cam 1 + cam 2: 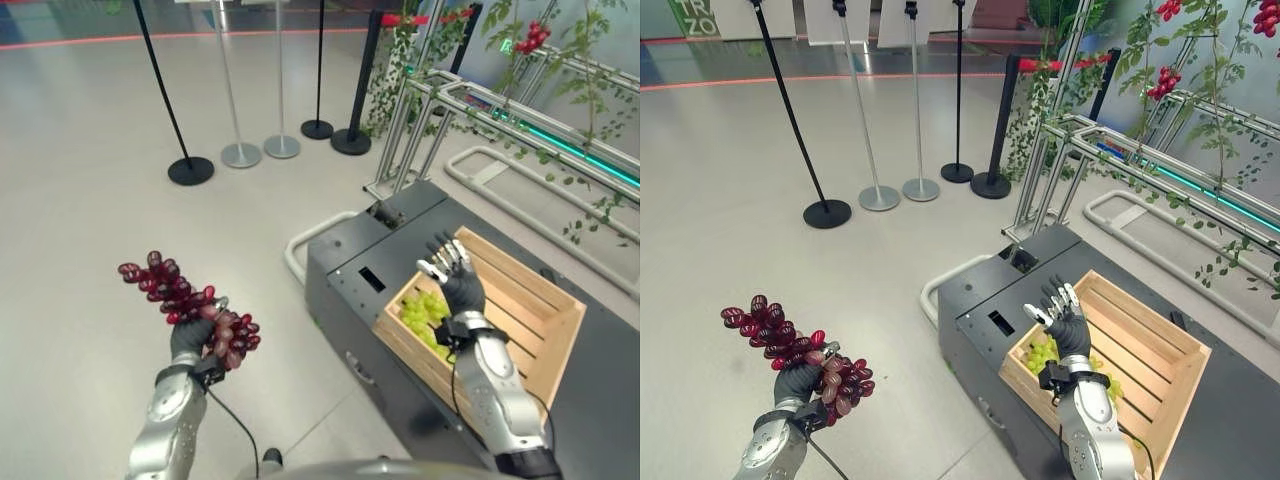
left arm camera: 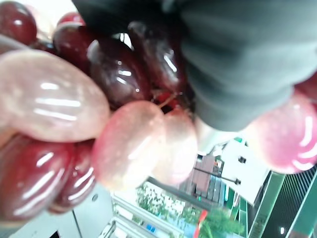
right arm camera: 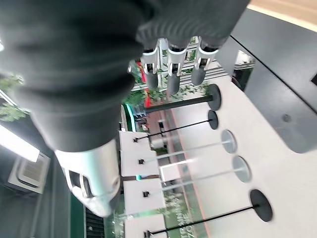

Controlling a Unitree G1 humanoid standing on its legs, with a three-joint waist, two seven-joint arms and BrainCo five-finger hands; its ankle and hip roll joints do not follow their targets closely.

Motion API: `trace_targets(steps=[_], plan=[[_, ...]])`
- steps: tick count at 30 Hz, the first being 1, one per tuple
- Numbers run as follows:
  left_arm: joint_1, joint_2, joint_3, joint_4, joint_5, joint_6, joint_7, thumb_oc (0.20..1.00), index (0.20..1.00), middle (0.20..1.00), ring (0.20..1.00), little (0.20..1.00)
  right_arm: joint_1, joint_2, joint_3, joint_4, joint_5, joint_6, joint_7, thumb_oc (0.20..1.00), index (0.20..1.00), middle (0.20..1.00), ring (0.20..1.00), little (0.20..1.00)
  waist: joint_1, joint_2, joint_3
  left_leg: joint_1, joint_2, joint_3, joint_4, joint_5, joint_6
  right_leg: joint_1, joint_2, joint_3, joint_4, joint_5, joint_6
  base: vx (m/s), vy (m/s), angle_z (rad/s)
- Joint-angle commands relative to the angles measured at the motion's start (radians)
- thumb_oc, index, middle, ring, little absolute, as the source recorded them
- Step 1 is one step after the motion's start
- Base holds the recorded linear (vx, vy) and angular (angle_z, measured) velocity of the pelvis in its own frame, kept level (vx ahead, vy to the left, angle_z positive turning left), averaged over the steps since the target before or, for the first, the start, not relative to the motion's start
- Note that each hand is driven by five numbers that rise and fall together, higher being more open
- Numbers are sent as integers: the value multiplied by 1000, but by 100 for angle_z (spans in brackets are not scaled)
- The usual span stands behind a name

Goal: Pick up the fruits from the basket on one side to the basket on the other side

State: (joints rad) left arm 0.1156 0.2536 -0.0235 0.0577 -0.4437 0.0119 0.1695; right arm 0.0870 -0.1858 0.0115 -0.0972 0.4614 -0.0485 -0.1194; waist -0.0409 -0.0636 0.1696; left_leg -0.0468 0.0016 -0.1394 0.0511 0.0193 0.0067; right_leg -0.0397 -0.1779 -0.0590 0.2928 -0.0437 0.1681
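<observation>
Left wrist view is crowded by glossy oval grapes pressed against the dark cover, so the fingers there are hard to make out. From the head, the left hand [image 1: 192, 336] is curled round a bunch of red grapes [image 1: 185, 305], held out over the grey floor [image 1: 90, 180], well apart from the crate. The slatted wooden crate [image 1: 540, 300] sits on a dark cart [image 1: 350, 255] and holds green grapes [image 1: 422, 312], partly hidden by the right hand [image 1: 455, 275], whose fingers are spread and empty above them.

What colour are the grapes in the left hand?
Dark red grapes, clearest in the left eye view, held in the left hand.
</observation>
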Motion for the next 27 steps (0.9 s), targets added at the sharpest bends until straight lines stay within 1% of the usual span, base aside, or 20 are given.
trace_targets(steps=[1, 2, 3, 4, 5, 6, 7, 8, 9, 11, 14, 15, 17, 18, 19, 20, 21, 22, 24, 27], plan=[[-10, 55, 43, -151, 58, -75, -2, 200, 200, 200, 200, 200, -74, 10, 9, -46, -9, -41, 19, 1000, 1000, 1000, 1000, 1000, 33, -15, -32, 46, 9, -34, -103, -35, -7, -49, 119, -7, -106, -9, -19, -36, 90, 118], [-15, 54, 37, -148, 55, -72, -3, 200, 200, 200, 200, 200, -72, 7, 7, -41, -16, -41, 20, 1000, 1000, 1000, 1000, 1000, 34, -10, -41, 28, 2, -55, -103, -21, -3, -46, 148, 20, -75, -39, -34, -3, 129, 77], [-19, 58, 28, -143, 55, -67, -7, 200, 200, 200, 200, 200, -66, 9, 1, -41, -19, -42, 17, 1000, 1000, 1000, 1000, 1000, 28, -10, -50, 16, -11, -82, -105, -11, 1, -38, 192, 79, -63, -68, -49, 51, 160, 63], [-21, 49, 16, -132, 50, -65, -10, 200, 200, 200, 200, 200, -52, 9, -7, -46, -32, -45, 15, 1000, 1000, 1000, 1000, 1000, 12, -17, -61, -8, -49, -141, -95, 7, 5, -15, 273, 226, -79, -108, -73, 58, 113, 172], [-20, 49, 16, -132, 50, -65, -10, 200, 200, 200, 200, 200, -51, 9, -6, -46, -33, -46, 15, 1000, 1000, 1000, 1000, 1000, 11, -17, -64, -10, -50, -142, -94, 6, 6, -14, 272, 226, -81, -109, -74, 35, 111, 189], [-28, 39, 6, -125, 43, -65, -10, 200, 200, 200, 200, 200, -48, 4, -6, -45, -32, -49, 14, 1000, 1000, 1000, 1000, 1000, 5, -16, -64, -25, -77, -174, -87, 19, 3, 2, 296, 291, -102, -123, -97, -31, 61, 159], [-26, 29, 8, -126, 34, -69, -8, 200, 200, 200, 200, 200, -43, -11, 6, -41, -28, -47, 14, 1000, 1000, 1000, 1000, 1000, 18, -11, -54, -43, -107, -211, -68, 29, -11, 6, 279, 308, -120, -121, -113, -36, 63, 50], [-26, 29, 8, -127, 34, -69, -8, 200, 200, 200, 200, 200, -43, -11, 6, -40, -28, -47, 14, 1000, 1000, 1000, 1000, 1000, 14, -10, -53, -44, -109, -215, -66, 29, -10, 9, 277, 304, -124, -121, -112, -57, -35, 68], [-18, 22, 14, -128, 28, -80, -10, 200, 200, 200, 200, 200, -65, -29, 36, -23, -30, -36, 26, 1000, 1000, 1000, 1000, 1000, 29, 6, -58, -52, -112, -230, -66, 36, -13, 19, 269, 301, -186, -104, -118, -21, -57, 69], [-12, 22, 18, -134, 22, -83, -10, 200, 200, 200, 200, 200, -74, -33, 44, -18, -26, -33, 31, 1000, 1000, 1000, 1000, 1000, 33, 10, -66, -51, -113, -235, -66, 33, -17, 33, 259, 296, -227, -88, -120, 6, -68, 33], [6, 14, 38, -145, -10, -85, -6, 200, 200, 200, 200, 200, -93, -43, 57, -18, -30, -23, 33, 1000, 1000, 1000, 1000, 1000, 63, 35, -73, -65, -121, -246, -53, 35, -22, 56, 240, 259, -284, -73, -128, -6, -66, 7], [12, 8, 42, -153, -33, -86, -11, 200, 200, 200, 200, 200, -98, -52, 60, -18, -37, -21, 32, 1000, 1000, 1000, 1000, 1000, 76, 50, -52, -93, -138, -257, -15, 39, -30, 60, 235, 235, -310, -67, -135, -62, -54, 20], [12, 5, 47, -151, -36, -84, -13, 200, 200, 200, 200, 200, -97, -54, 52, -24, -43, -23, 28, 1000, 1000, 1000, 1000, 1000, 77, 58, -42, -117, -135, -246, 0, 45, -39, 63, 229, 209, -318, -66, -138, -89, -5, 43], [6, 0, 45, -150, -40, -84, -10, 200, 200, 200, 200, 200, -98, -62, 36, -30, -53, -29, 19, 1000, 1000, 1000, 1000, 1000, 59, 66, -26, -160, -122, -173, 34, 48, -49, 65, 212, 163, -322, -70, -133, -195, 50, 77], [3, -2, 47, -143, -41, -82, -7, 200, 200, 200, 200, 200, -99, -67, 18, -40, -63, -39, -1, 1000, 1000, 1000, 1000, 1000, 36, 65, -9, -185, -78, -17, 47, 30, -42, 64, 190, 120, -320, -72, -121, -264, 26, 205], [2, 4, 40, -130, -37, -81, -12, 200, 200, 200, 200, 200, -101, -65, 18, -42, -62, -44, -13, 1000, 1000, 1000, 1000, 1000, 30, 61, -2, -176, -22, 90, 88, 2, -47, 59, 165, 53, -328, -59, -110, -202, 6, 208], [1, 4, 40, -130, -37, -81, -12, 200, 200, 200, 200, 200, -102, -64, 18, -42, -62, -45, -13, 1000, 1000, 1000, 1000, 1000, 29, 62, -1, -180, -21, 89, 91, 4, -47, 58, 166, 52, -329, -56, -110, -151, -24, 200], [9, 1, 41, -125, -31, -84, -13, 200, 200, 200, 200, 200, -95, -61, 19, -39, -60, -45, -9, 1000, 1000, 1000, 1000, 1000, 35, 56, -3, -174, -18, 98, 107, -9, -51, 60, 152, 22, -331, -51, -110, -95, -2, 126], [23, 0, 42, -126, -26, -81, -22, 200, 200, 200, 200, 200, -80, -56, 11, -31, -67, -45, -2, 1000, 1000, 1000, 1000, 1000, 27, 44, -10, -148, -14, 91, 142, -50, -51, 64, 124, -57, -312, -59, -108, -104, 1, 114], [25, -3, 45, -131, -36, -75, -35, 200, 200, 200, 200, 200, -72, -52, 1, -19, -62, -43, -2, 1000, 1000, 1000, 1000, 1000, 32, 32, -18, -102, 33, 111, 148, -87, -67, 71, 86, -167, -316, -59, -101, -100, 69, 130]])
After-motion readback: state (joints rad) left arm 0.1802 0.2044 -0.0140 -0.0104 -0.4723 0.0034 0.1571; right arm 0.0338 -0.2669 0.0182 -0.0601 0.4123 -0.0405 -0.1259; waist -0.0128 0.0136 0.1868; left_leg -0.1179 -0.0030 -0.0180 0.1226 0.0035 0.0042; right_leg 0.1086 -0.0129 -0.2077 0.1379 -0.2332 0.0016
